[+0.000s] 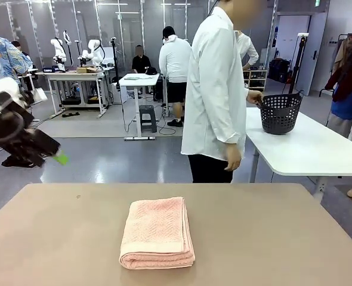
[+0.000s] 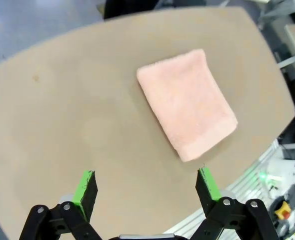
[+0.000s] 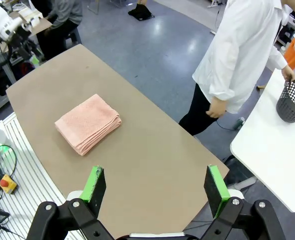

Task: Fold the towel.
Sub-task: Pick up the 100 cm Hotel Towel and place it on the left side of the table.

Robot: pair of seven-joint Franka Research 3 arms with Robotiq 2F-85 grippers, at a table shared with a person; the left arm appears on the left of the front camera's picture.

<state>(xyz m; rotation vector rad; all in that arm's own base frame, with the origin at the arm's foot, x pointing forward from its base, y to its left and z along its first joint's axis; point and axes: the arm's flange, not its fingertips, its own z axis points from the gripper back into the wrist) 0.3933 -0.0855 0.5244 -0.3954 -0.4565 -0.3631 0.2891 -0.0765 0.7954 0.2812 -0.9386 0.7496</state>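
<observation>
Towel (image 1: 157, 233) lies on the near middle of the table (image 1: 271, 238), already a compact stack of several layers with a rolled fold edge facing the robot's side. Judged folded, or nearly so.

Handling: soft terry cloth, light, limp. It should sag and open up if lifted by one layer. Best hold is judged to be a pinch across the whole stack at a corner or along the thick folded edge, both arms together. The woven nap should give the pads fair friction; nothing here is fragile.

Left gripper (image 2: 146, 186) hovers high above the table, fingers spread wide, nothing between them. In the front view the left arm sits raised at far left, off the table. Right gripper (image 3: 157, 186) likewise hangs above, released, empty.

Surface: matte tan tabletop, smooth, flat.

Room: person in a white shirt (image 1: 215, 89) stands at the far edge, one hand on a black basket (image 1: 280, 112) on a white side table (image 1: 313, 149). Workshop floor grey, benches farther off.
</observation>
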